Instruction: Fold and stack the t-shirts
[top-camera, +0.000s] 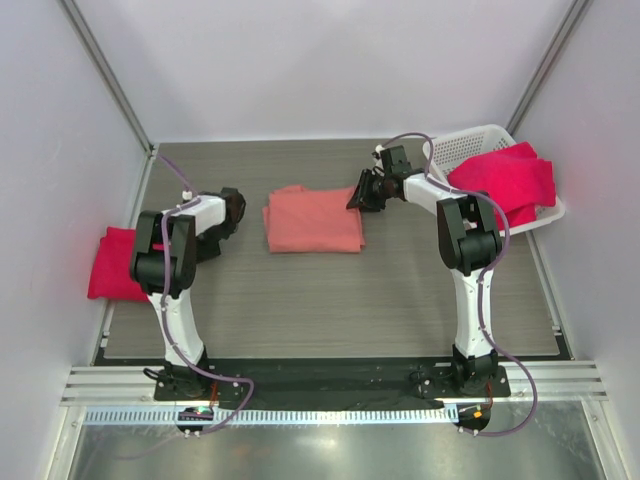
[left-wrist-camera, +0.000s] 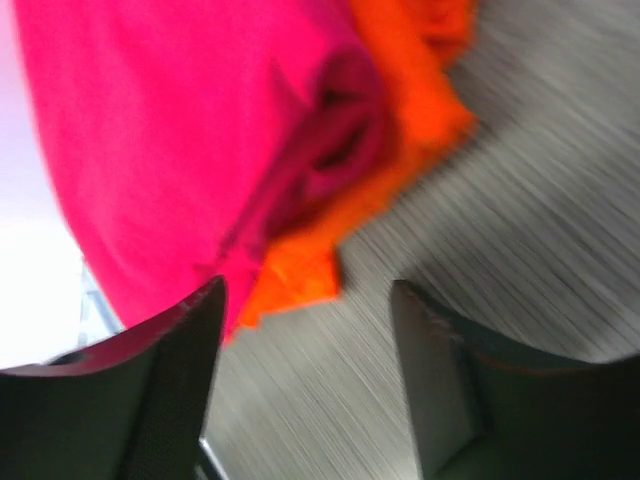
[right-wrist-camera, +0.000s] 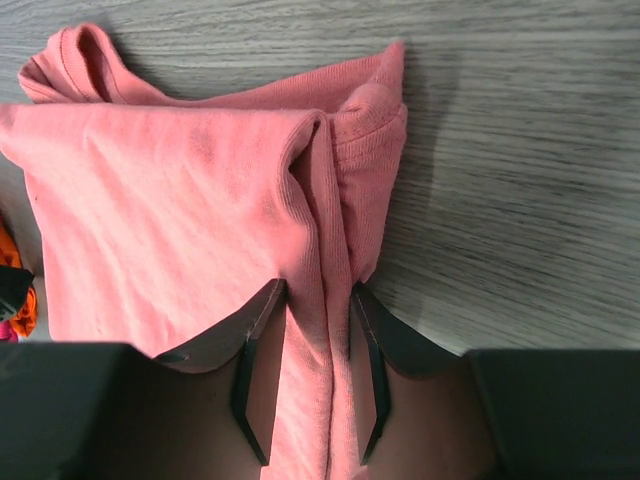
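A salmon-pink t-shirt (top-camera: 313, 220) lies folded at the middle of the table. My right gripper (top-camera: 362, 190) is at its right edge. In the right wrist view its jaws (right-wrist-camera: 318, 290) are closing on a bunched fold of the pink shirt (right-wrist-camera: 170, 220). A crimson-red t-shirt (top-camera: 118, 262) lies folded at the table's left edge. It fills the upper left of the left wrist view (left-wrist-camera: 180, 130), with an orange cloth edge (left-wrist-camera: 400, 130) under it. My left gripper (top-camera: 212, 240) is open and empty over bare table (left-wrist-camera: 305, 300), just short of that shirt. Another red t-shirt (top-camera: 505, 180) lies in the basket.
A white plastic mesh basket (top-camera: 462, 148) stands at the back right corner. Pale walls close in the table on the left, back and right. A metal rail (top-camera: 330, 385) with the arm bases runs along the near edge.
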